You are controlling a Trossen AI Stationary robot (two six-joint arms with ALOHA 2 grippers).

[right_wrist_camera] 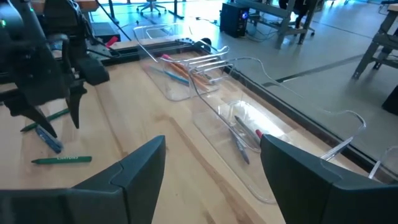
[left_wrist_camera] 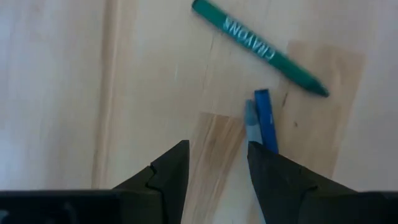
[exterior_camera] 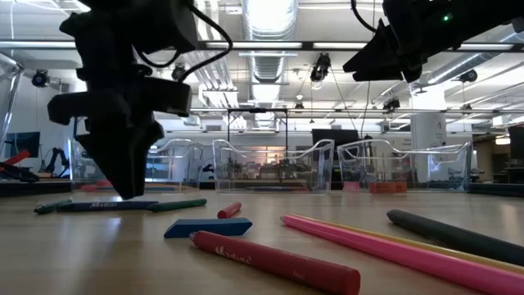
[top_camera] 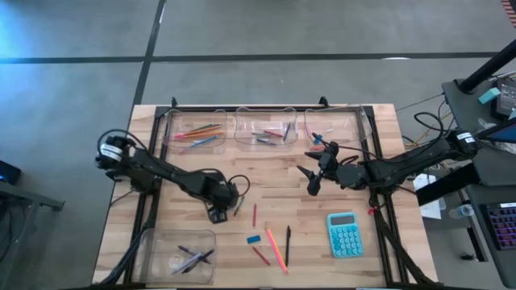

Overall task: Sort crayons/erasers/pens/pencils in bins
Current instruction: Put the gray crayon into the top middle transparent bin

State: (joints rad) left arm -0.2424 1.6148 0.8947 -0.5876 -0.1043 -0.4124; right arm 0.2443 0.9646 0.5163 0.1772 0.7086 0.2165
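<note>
My left gripper points down, open, low over the table left of centre. A blue crayon lies flat on the wood, and its near end runs under one finger. A green crayon lies flat just beyond it. My right gripper hangs open above the table's right half, with nothing between its fingers. More sticks lie flat at the near middle: a short red crayon, a blue eraser, a pink pencil and a black pen. My left gripper comes from above with its fingers pointing down. One finger stands over the blue crayon's near end. The finger hides that spot, so I cannot tell whether it touches. The crayon lies flat on the table.
Three clear bins holding sticks stand in a row along the far edge. A fourth bin with dark pens sits at the near left. A teal calculator lies at the near right. Black frame rails run along the table's sides.
</note>
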